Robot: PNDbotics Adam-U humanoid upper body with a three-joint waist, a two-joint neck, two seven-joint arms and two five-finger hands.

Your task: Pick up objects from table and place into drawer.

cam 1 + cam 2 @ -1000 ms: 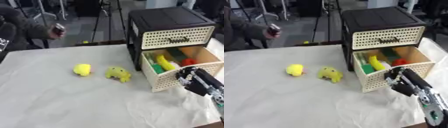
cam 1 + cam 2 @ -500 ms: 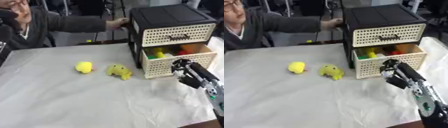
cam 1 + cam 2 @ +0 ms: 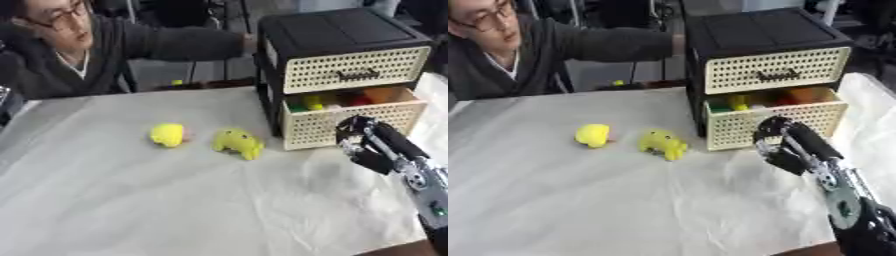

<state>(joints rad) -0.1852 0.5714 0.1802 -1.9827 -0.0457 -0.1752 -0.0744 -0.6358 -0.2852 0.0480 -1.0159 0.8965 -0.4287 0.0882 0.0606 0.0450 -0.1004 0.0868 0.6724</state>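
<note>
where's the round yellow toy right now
The round yellow toy lies on the white table cover left of centre in the left eye view, just left of the other yellow toy, apart from it.

We see our right arm (image 3: 846, 200), black with silver-grey joints, thick and blocky along the forearm. A round silver disc sits at the wrist, and a small green mark shows on the casing nearer us. Our right hand (image 3: 780, 146) is black, with slim segmented fingers.

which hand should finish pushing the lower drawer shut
The right hand. It is already at the front of the lower drawer, which stands slightly open. No left hand shows in either view.
</note>
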